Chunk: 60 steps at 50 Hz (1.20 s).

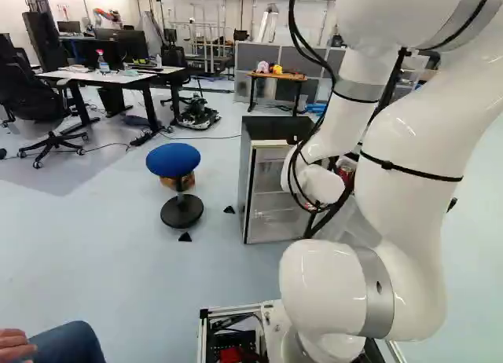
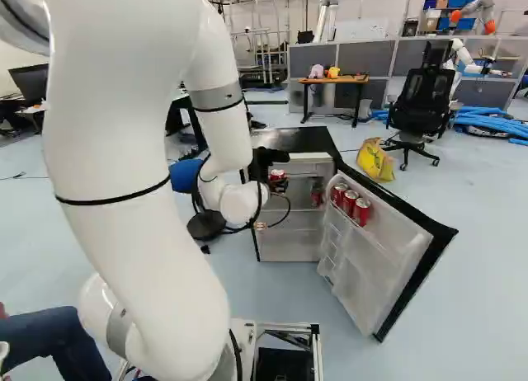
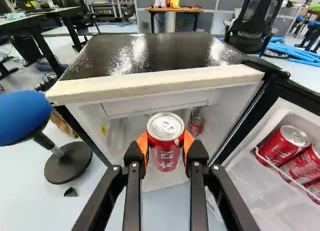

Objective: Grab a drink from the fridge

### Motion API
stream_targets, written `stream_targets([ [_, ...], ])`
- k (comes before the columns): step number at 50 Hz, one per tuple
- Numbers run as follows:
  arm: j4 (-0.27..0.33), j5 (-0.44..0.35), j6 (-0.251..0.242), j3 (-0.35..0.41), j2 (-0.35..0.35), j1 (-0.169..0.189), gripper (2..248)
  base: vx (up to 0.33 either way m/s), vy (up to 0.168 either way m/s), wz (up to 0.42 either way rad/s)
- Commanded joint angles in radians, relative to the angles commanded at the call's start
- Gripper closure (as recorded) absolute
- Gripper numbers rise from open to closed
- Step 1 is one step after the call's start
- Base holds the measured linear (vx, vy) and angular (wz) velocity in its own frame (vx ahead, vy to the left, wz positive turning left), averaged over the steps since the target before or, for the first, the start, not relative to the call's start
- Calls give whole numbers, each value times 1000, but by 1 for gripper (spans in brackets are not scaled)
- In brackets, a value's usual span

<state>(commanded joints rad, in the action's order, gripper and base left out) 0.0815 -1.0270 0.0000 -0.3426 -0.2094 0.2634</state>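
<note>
While the black-topped white fridge (image 3: pixel 150 87) stands open, red metal can (image 3: pixel 165 158): upright at its mouth; grasp won
Black jaws: pinching it between orange pads (image 3: pixel 143 144)
Black-edged white door (image 2: pixel 363 270): swung wide; drawing the can clear seems left

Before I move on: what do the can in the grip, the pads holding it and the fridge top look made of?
The can: thin metal, probably aluminium, with a bare silvery lid and shiny red coating. The pads: probably rubber or soft plastic, plain orange. The fridge top: glossy black with bright glare; glass, laminate or coated metal, I can't tell which.
</note>
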Motion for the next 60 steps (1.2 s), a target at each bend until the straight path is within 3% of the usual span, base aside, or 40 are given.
stream_targets([
  [60, 0, 30, 0, 29, 186, -2, 159, 0, 0, 0],
])
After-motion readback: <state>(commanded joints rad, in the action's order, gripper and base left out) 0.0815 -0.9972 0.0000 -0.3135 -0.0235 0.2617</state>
